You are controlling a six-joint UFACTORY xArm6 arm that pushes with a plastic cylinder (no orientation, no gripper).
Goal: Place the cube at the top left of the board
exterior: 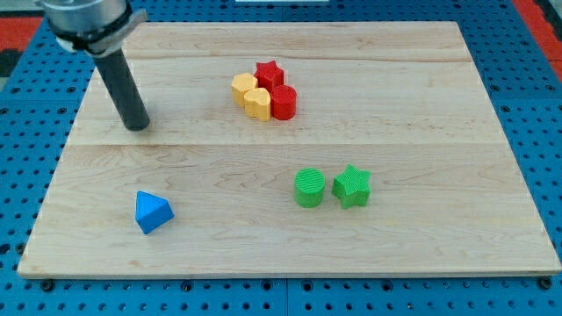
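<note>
My tip (138,125), a bare dark rod holding nothing, rests near the wooden board's (421,114) left edge, well apart from the blue plastic triangle (153,211) toward the bottom-left corner

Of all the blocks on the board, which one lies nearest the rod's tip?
The blue block, alone at the view's lower left, below my tip. The yellow, red and green blocks all sit farther to the view's right.

Arm (86,19) above rod cut off at top.
</note>
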